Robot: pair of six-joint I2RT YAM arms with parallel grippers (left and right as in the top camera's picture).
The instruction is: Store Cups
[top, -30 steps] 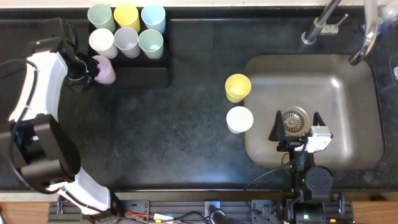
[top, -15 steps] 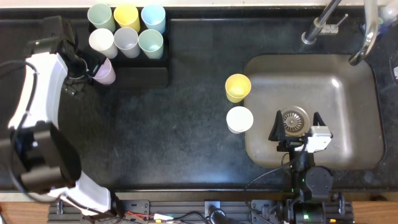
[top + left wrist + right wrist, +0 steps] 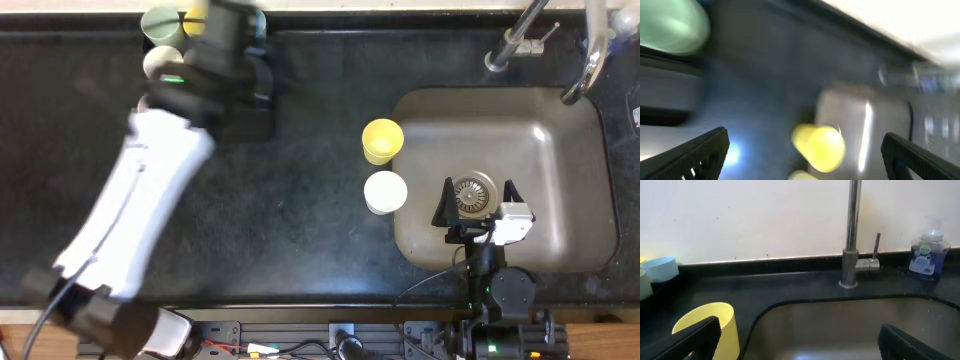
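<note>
My left arm lies across the black cup rack at the back left and hides most of it. A green cup and a white cup show at its edge. The left gripper is open with nothing between its fingers; its blurred view looks past a green cup toward the sink. A yellow cup and a white cup stand on the counter beside the sink. My right gripper hangs open over the drain, holding nothing.
The faucet and a blue soap bottle stand behind the sink. A light blue cup shows at the far end of the dark counter. The wall runs along the counter's back edge.
The left arm has swung from the rack's left side up and over the rack toward the right. The lilac cup at its gripper is out of sight. The right arm is still.
</note>
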